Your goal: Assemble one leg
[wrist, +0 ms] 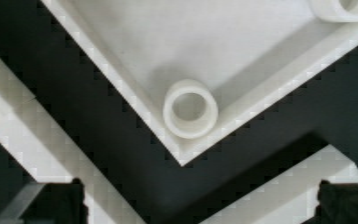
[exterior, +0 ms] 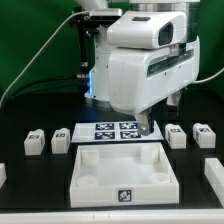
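Four small white legs with tags lie on the black table, two at the exterior view's left [exterior: 35, 142] [exterior: 62, 140] and two at its right [exterior: 177, 135] [exterior: 203, 134]. The large white square panel [exterior: 88, 176] lies in front, rim up. My gripper [exterior: 147, 127] hangs over the panel's near corner at the exterior view's right. In the wrist view that corner and its round socket [wrist: 190, 107] lie below my gripper [wrist: 190, 206]. The dark fingertips [wrist: 34, 205] stand wide apart, open and empty. No leg is between them.
The marker board [exterior: 115, 131] lies just behind the panel, well behind my gripper. White parts are cut off at both side edges of the exterior view [exterior: 213, 170] [exterior: 3, 173]. A second socket [wrist: 350, 8] shows at the wrist view's edge. A green curtain hangs behind.
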Controlling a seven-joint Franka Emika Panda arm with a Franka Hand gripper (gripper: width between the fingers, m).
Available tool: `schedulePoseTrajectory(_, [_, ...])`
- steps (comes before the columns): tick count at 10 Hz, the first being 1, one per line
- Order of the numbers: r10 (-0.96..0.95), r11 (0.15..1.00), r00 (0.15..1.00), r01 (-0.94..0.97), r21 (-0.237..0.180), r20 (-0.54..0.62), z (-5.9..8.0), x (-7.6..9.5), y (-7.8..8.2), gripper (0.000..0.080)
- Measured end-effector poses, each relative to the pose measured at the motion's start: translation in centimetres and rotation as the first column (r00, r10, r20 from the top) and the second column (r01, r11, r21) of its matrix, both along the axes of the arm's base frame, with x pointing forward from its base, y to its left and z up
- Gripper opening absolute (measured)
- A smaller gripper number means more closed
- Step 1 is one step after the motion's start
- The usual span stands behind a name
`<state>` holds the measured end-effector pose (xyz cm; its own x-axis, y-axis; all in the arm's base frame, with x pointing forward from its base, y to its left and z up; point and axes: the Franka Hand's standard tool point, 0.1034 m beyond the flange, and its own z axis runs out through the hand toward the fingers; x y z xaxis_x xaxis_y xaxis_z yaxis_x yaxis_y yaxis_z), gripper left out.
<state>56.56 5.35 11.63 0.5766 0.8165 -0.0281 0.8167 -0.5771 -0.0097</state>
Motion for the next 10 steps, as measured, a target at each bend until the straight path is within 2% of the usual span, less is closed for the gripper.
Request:
schedulePoseTrajectory(2, [0.0, 1.0, 1.0, 0.0, 0.0, 0.0, -0.02, -0.01, 0.0, 0.065])
schedulePoseTrajectory(4, [0.093, 0.996, 0.996, -0.093, -0.001, -0.002, -0.03, 0.0, -0.09, 0.065])
schedulePoseTrajectory(9, [0.107, 0.994, 0.994, -0.107, -0.001, -0.002, -0.03, 0.0, -0.11, 0.065])
schedulePoseTrajectory(10, [0.171, 0.985, 0.985, -0.171, -0.001, 0.0, -0.08, -0.22, -0.25, 0.065])
